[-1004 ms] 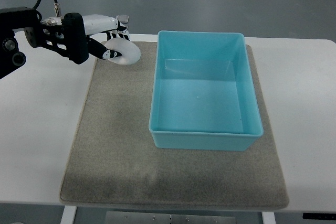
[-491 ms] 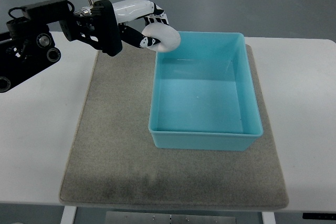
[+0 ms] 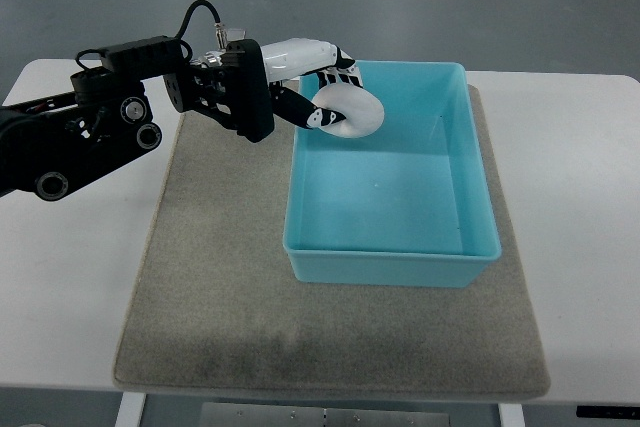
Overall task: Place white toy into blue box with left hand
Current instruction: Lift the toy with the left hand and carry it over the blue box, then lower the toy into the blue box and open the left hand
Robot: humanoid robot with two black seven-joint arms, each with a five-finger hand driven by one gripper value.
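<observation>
I take the blue box (image 3: 390,172) as my landmark. It sits on a grey mat (image 3: 220,277), which lies on the white tabletop (image 3: 590,197); the mat reaches out past the box on every side but the far one, farthest to its left and near side. The box looks empty, so nothing is placed yet. My left arm comes in from the left of the box, and the left robot hand (image 3: 318,87) hangs over the box's far left corner, its fingers curled around the white toy (image 3: 349,112). The toy is above the rim, inside the box's outline, off the floor. I judge the carry nearly done; lowering and letting go remain. The toy is a smooth white rounded lump, tilted in the grasp.
</observation>
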